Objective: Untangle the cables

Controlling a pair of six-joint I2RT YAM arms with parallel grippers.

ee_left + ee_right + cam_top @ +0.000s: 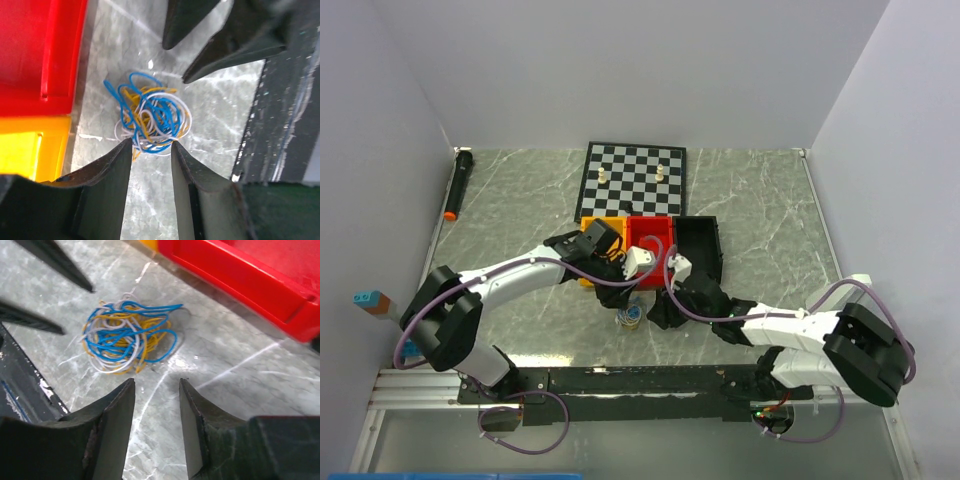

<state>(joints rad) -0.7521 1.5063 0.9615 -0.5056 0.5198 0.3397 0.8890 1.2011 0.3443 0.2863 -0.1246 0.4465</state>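
Note:
The cables (150,117) lie on the marble table as one small tangled ball of blue, orange-yellow and whitish strands; the same ball of cables (127,337) shows in the right wrist view, and as tiny cables (632,316) from above. My left gripper (151,145) is open, its tips at the near rim of the ball, with a few loops reaching between them. My right gripper (156,382) is open just short of the ball on the opposite side, with only bare table between its fingers. From above, the left gripper (620,297) and right gripper (662,312) flank the ball.
A red bin (650,238), a yellow bin (592,232) and a black bin (698,245) stand just behind the ball. Further back is a chessboard (632,180) with two pieces. A black marker (458,185) lies far left. A black rail (640,378) runs along the near edge.

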